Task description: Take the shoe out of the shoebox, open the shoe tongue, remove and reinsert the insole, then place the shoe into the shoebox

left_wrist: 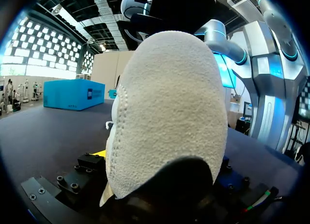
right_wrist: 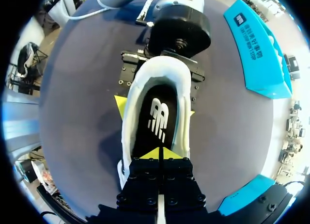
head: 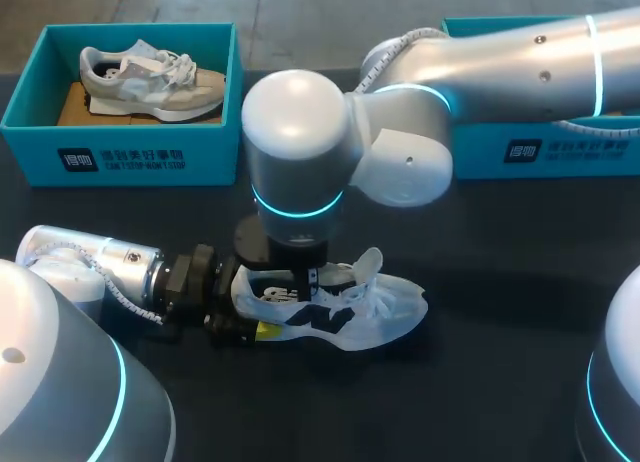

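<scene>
Coming in low from 9 o'clock, the left hand (head: 258, 327) pinches the heel of the shoe (head: 390, 307), which lies on the bench (head: 500, 282) at 6 o'clock; the right hand (right_wrist: 160, 153) points straight down, tips pressed together over the insole (right_wrist: 157, 120)

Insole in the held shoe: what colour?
Black with a white logo; the insole inside the shoe shows best in the right wrist view.
</scene>
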`<state>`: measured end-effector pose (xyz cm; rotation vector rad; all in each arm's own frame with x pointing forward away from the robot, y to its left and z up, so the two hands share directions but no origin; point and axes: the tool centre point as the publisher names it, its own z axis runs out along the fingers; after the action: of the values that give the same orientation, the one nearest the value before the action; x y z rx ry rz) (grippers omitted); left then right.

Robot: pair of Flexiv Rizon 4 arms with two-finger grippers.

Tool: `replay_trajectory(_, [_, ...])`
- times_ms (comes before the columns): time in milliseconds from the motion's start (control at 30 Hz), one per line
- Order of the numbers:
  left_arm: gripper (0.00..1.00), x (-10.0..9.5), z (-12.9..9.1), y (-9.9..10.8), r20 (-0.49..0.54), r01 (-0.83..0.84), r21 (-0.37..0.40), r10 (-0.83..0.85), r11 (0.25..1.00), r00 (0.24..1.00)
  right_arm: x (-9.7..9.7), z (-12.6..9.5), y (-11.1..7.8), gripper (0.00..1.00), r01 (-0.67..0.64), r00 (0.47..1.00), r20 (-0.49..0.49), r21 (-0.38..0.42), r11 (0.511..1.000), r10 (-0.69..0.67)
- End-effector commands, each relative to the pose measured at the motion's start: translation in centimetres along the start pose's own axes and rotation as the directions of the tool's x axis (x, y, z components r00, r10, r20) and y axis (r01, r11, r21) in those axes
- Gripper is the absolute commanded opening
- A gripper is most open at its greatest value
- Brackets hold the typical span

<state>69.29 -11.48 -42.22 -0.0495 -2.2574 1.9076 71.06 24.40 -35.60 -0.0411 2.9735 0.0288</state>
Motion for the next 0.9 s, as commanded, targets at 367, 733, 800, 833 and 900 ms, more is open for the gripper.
replay_trajectory(367, [0.0, -0.1, 0.0, 0.2, 0.002, 0.0, 0.001, 0.0, 1.0, 1.0, 0.0, 1.6, 1.4, 0.0, 0.037, 0.999, -0.012, -0.001, 0.999, -0.037])
replay_trajectory(733, [0.0, -0.1, 0.0, 0.2, 0.002, 0.0, 0.001, 0.0, 1.0, 1.0, 0.3, 0.7, 3.3, 0.0, 0.061, 0.998, 0.0, 0.018, 0.998, -0.061])
replay_trajectory(800, [0.0, -0.1, 0.0, 0.2, 0.002, 0.0, 0.001, 0.0, 1.0, 1.0, 0.3, 1.2, 3.1, 0.0, 0.056, 0.998, -0.007, 0.015, 0.998, -0.056])
replay_trajectory(833, [0.0, -0.1, 0.0, 0.2, 0.002, 0.0, 0.001, 0.0, 1.0, 1.0, 0.3, 1.4, 2.9, 0.0, 0.052, 0.999, -0.011, 0.013, 0.999, -0.051])
replay_trajectory(900, [0.0, -0.1, 0.0, 0.2, 0.002, 0.0, 0.001, 0.0, 1.0, 1.0, 0.3, 1.9, 2.6, 0.0, 0.046, 0.999, -0.012, 0.009, 0.999, -0.046])
